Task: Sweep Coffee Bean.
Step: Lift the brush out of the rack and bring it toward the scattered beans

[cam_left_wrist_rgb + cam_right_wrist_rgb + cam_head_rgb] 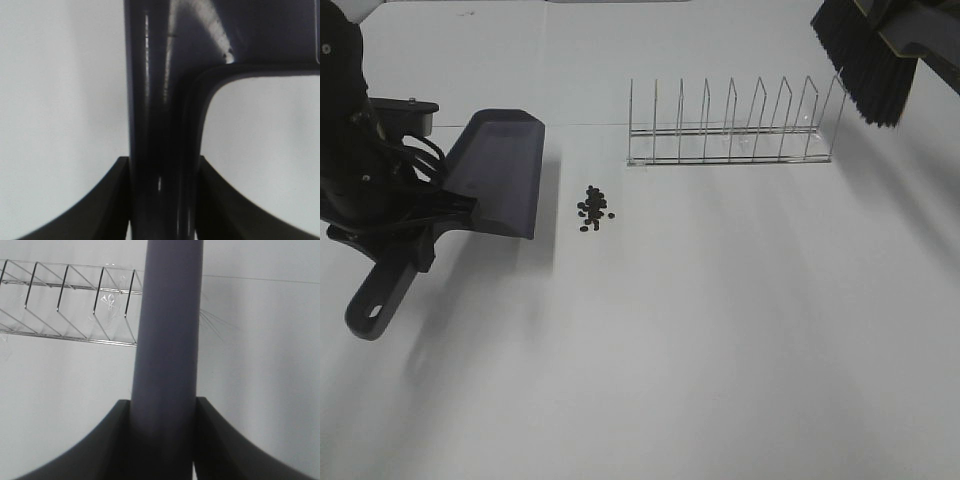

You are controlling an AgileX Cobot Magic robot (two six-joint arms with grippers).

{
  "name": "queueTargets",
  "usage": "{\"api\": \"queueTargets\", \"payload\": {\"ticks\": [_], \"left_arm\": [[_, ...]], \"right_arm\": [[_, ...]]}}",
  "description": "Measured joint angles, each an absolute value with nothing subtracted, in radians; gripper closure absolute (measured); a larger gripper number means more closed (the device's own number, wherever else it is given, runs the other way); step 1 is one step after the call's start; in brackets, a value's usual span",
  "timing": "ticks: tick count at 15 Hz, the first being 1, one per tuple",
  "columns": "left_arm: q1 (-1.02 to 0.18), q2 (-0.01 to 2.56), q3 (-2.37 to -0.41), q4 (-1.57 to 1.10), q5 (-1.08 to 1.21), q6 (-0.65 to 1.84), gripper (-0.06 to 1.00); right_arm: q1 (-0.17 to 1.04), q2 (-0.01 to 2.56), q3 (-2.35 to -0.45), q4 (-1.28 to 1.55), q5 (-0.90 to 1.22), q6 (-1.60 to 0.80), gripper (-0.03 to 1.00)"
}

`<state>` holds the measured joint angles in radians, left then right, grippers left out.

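Dustpan handle comes first in the high view: the dustpan (500,170) lies at the left with its handle end towards the camera and its open lip turned to the middle of the surface (720,350). The left tool (425,225) holds it at the neck of the handle. A shadow cast beside the pan suggests that it is held a little off the surface, though I cannot be sure. The coffee beans (593,208) sit in one small, tight heap on the surface just beside the lip, apart from it. No bean shows inside the pan. Beyond them stands a wire rack (730,125), and past its right end the brush (865,60) hangs in the air, bristles down, well apart from the beans.

Seen from the left wrist, the left tool (162,200) is clenched on the dark dustpan (165,100) handle, a finger pressed to each side. No beans show here.

Seen from the right wrist, the right tool (162,440) grips the dark grey shaft of the brush (167,315) in the same way, with the rack (70,305) behind it. The bristles and the beans are out of sight.

By my judgement both implements are in hand and the sweeping itself is not yet begun. Left to do: seat the lip on the surface by the heap, bring the brush round to the far side of the beans, and draw them all into the pan.
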<state>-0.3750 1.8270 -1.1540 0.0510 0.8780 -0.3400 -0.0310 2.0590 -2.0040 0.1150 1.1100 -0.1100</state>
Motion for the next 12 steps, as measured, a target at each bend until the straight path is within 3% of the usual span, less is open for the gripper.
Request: {"api": "queueTargets", "payload": {"ticks": [4, 8, 12], "left_arm": [[-0.375, 1.829, -1.151, 0.06, 0.916, -0.34, 0.62], [-0.384, 1.909, -1.147, 0.062, 0.925, -0.34, 0.62], [-0.415, 1.994, -1.147, 0.043, 0.89, -0.342, 0.62]], "right_arm": [[-0.014, 2.019, -1.978, 0.115, 1.223, -0.109, 0.7], [0.14, 1.988, -1.836, 0.048, 1.205, -0.048, 0.7], [0.309, 2.019, -1.701, -0.116, 1.047, 0.129, 0.7]]}}
